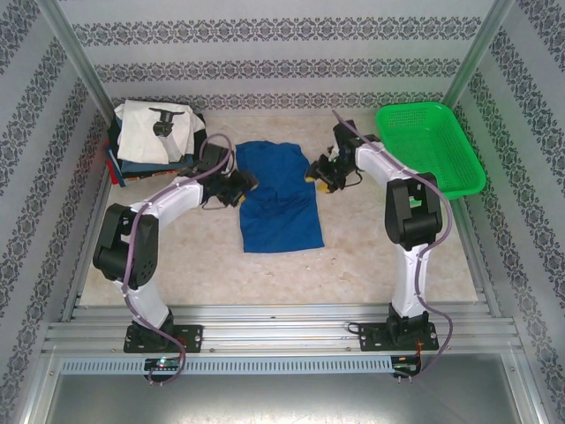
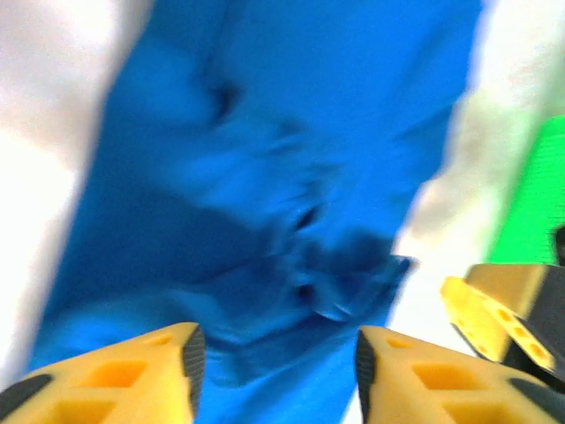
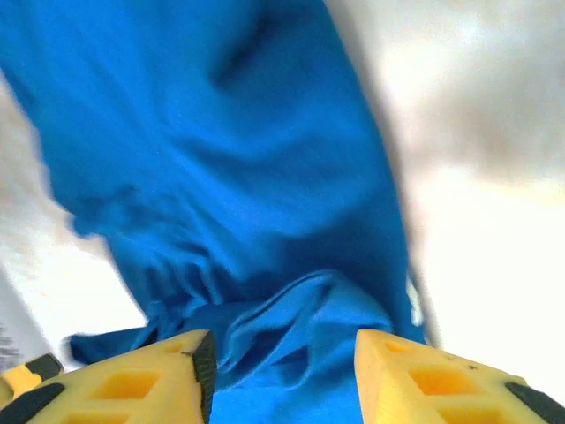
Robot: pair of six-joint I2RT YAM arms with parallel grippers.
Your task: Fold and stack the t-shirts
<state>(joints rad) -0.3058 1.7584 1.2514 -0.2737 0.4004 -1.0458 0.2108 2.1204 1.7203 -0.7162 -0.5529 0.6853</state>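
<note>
Patterned grey-and-white walls (image 1: 282,35) close in a pale, marbled table (image 1: 371,256). From the overhead view, left to right: at about ten o'clock on the table sits a stack of folded t-shirts (image 1: 137,128), a white one on top with dark and multicoloured layers showing at its edges.

The left gripper (image 1: 237,187) is at the nine o'clock edge of the blue t-shirt (image 1: 278,203), which lies near the middle of the table as a long shape running from twelve to six o'clock (plain side up, no print to be seen). Through the left wrist camera, this gripper (image 2: 275,353) has its yellow fingers (image 2: 132,380) parted, and the rumpled blue cloth (image 2: 265,177) lies in the gap, not pinched.

The right gripper (image 1: 312,176) is at the shirt's three o'clock edge. In its own camera, the right gripper (image 3: 282,353) also stands with its fingers (image 3: 424,380) apart over a bunched fold of the blue shirt (image 3: 221,159); the cloth rises between them but is not clamped.

At two o'clock on the table, well apart from the shirt, rests the green basket (image 1: 433,146), just beside the right arm's elbow.
</note>
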